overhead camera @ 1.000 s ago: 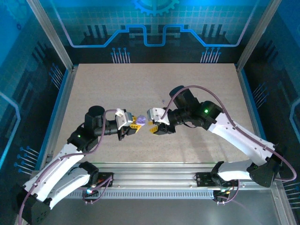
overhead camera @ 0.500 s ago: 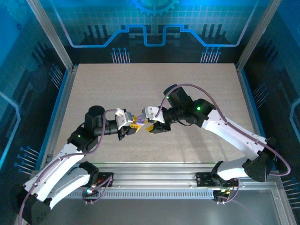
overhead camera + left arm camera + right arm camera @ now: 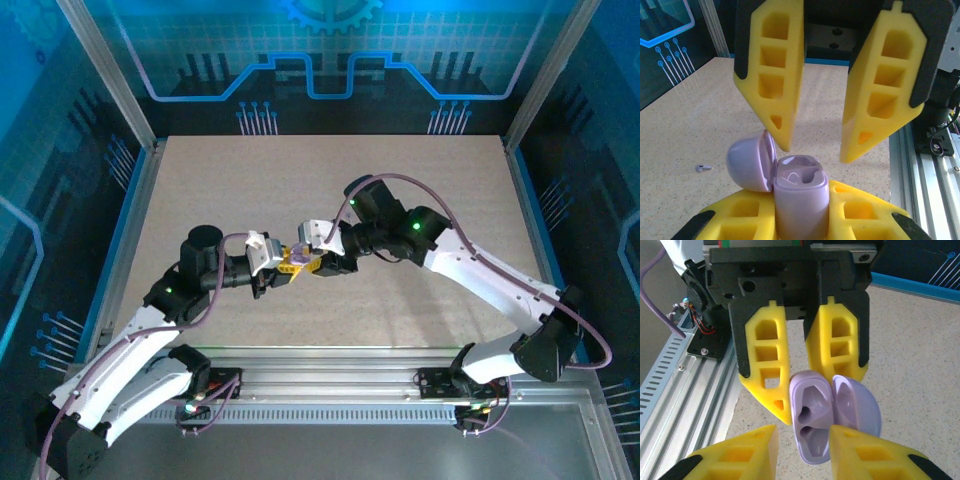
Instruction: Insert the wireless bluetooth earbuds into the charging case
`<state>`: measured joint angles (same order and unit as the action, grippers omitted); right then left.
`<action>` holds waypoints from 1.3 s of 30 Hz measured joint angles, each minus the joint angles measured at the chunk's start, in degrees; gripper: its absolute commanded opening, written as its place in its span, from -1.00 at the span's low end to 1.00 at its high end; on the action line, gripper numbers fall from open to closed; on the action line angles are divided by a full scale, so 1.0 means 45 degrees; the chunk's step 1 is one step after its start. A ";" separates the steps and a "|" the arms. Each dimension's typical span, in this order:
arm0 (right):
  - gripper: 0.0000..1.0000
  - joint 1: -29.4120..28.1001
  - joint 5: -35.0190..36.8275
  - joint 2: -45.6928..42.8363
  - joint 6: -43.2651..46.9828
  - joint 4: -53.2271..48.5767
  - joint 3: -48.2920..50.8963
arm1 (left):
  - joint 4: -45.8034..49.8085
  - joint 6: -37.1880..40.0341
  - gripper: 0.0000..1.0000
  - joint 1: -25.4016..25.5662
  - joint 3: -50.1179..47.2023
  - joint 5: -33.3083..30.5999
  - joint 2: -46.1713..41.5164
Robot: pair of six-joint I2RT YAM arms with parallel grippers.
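Observation:
The charging case is a lavender pebble standing upright, and my left gripper is shut on its body. Its lid hangs open to the back. In the right wrist view the case shows two dark sockets with nothing in them, its lid open to the right. My right gripper is open, its fingertips just beyond the case and apart from it. One tiny earbud lies on the table behind and to the right of the case. From above, the two grippers meet at the case.
The speckled tabletop stretches behind and to both sides of the grippers. An aluminium rail runs along the near edge, and blue walls close in the sides.
My right arm has swung left, bringing its gripper up against the left gripper and the case. The left arm and the case have stayed where they were.

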<state>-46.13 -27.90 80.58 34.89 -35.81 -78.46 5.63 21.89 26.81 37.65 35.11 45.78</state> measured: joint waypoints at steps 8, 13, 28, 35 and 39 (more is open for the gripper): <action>-0.27 0.0257 -0.0316 0.0024 -0.0194 0.0185 -0.0092 | -0.0738 -0.0641 -0.60 0.0000 -0.0661 -0.0486 -0.0306; -0.28 0.0515 -0.0316 -0.0563 -0.1025 0.0379 -0.0049 | -0.1700 -0.1554 -0.63 -0.0544 -0.1467 -0.0952 -0.0748; -0.23 -0.0267 0.3521 0.0962 -0.6305 -0.0729 -0.0855 | -0.2613 -0.5197 -0.61 -0.2769 -0.3011 -0.4430 -0.3988; -0.22 -0.0466 0.5183 0.4138 -0.8534 -0.2195 -0.2841 | -0.1535 -0.5761 -0.61 -0.2769 -0.3065 -0.6008 -0.5056; -0.22 -0.0500 0.5557 0.5785 -0.9471 -0.2676 -0.3997 | -0.0855 -0.5795 -0.61 -0.2793 -0.3065 -0.6431 -0.5173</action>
<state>-48.38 -2.90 106.61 -7.73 -47.86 -96.44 1.78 -4.19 14.24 23.86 6.17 22.50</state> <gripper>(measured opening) 0.391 0.224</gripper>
